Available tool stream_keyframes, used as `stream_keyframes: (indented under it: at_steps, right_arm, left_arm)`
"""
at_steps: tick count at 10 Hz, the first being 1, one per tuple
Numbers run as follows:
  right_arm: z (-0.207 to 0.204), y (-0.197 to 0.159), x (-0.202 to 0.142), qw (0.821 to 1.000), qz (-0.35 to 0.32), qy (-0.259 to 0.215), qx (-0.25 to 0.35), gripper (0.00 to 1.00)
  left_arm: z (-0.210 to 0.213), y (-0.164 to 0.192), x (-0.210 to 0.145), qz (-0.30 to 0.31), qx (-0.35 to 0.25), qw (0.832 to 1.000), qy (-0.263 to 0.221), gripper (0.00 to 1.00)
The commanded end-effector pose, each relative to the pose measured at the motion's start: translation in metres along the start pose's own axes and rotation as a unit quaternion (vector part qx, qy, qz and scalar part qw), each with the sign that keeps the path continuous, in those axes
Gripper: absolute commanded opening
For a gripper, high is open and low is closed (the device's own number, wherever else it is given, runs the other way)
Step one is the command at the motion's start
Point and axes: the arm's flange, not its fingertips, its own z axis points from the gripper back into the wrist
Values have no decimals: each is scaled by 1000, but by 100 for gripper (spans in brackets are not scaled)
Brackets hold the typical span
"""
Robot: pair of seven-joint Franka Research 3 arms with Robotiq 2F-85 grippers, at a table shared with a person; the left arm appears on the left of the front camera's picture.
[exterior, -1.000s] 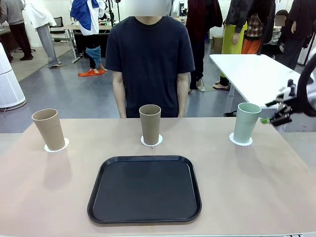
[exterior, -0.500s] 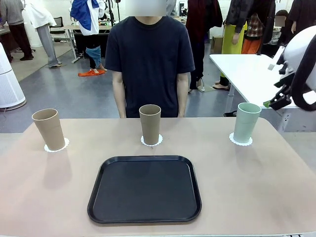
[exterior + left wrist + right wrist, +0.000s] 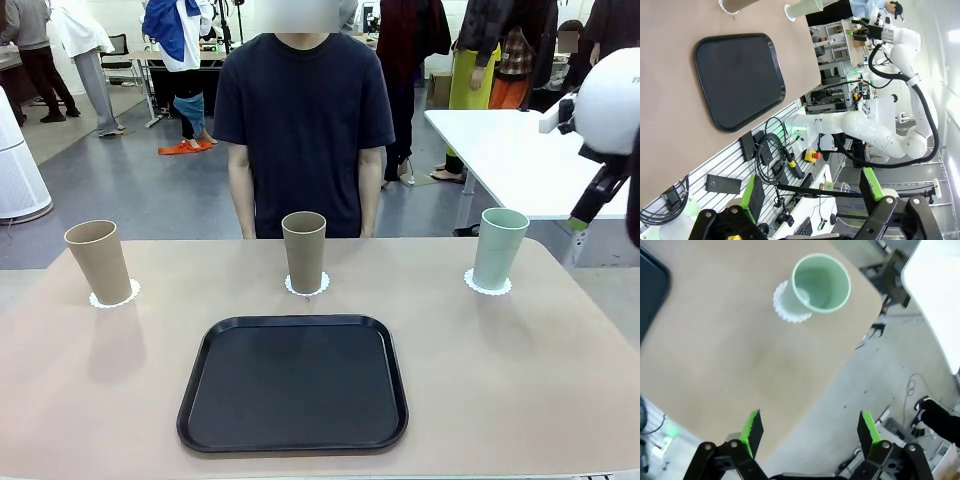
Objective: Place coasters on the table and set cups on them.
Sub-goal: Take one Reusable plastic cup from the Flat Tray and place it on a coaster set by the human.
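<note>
No print or label can be read on any of the things here.

Across the table (image 3: 560, 380), three cups each stand upright on a white coaster in a row along the far side: a tan cup (image 3: 99, 261) on its coaster (image 3: 114, 296) at my left, a second tan cup (image 3: 304, 250) on its coaster (image 3: 307, 288) in the middle, and the green cup (image 3: 499, 247) on its coaster (image 3: 487, 287) at my right. A black tray (image 3: 293, 382) lies flat and bare on the near side, in front of the middle cup. A person in a dark shirt (image 3: 304, 130) stands behind the middle cup, arms hanging down. A white-topped table (image 3: 510, 155) stands beyond the right corner.

My right wrist camera looks down into the green cup (image 3: 817, 286), whose inside is bare, with the lacy coaster (image 3: 785, 310) showing at its foot near the table's edge; floor and cables lie beyond. My right gripper (image 3: 810, 427) has its green pads spread wide with nothing between them, well above the table.

My left wrist camera sees the tray (image 3: 739, 80) sideways, the table's near edge, the rack and cables under it, and my right arm (image 3: 875, 130) farther off. My left gripper (image 3: 810, 190) is also spread wide and holds nothing.
</note>
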Motion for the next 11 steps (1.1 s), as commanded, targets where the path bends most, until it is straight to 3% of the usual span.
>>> stream_keyframes:
  at_steps: [1, 3, 5, 6, 11]
  right_arm:
    - [2, -10, 13, 997, -12, 28, 73, 100]
    - [-15, -17, 10, 993, 10, 25, 115, 100]
    - [-47, -26, -3, 979, 80, -19, 187, 100]
    - [-22, -13, 7, 993, 15, 29, 113, 100]
    - [-22, -13, 7, 993, 15, 29, 113, 100]
  left_arm:
    - [-1, -3, 0, 6, -3, 1000, -5, 100]
    - [-1, -3, 0, 6, -3, 1000, -5, 100]
    - [-1, -3, 0, 6, -3, 1000, -5, 100]
    - [-1, -3, 0, 6, -3, 1000, -5, 100]
    - [-1, -3, 0, 6, -3, 1000, -5, 100]
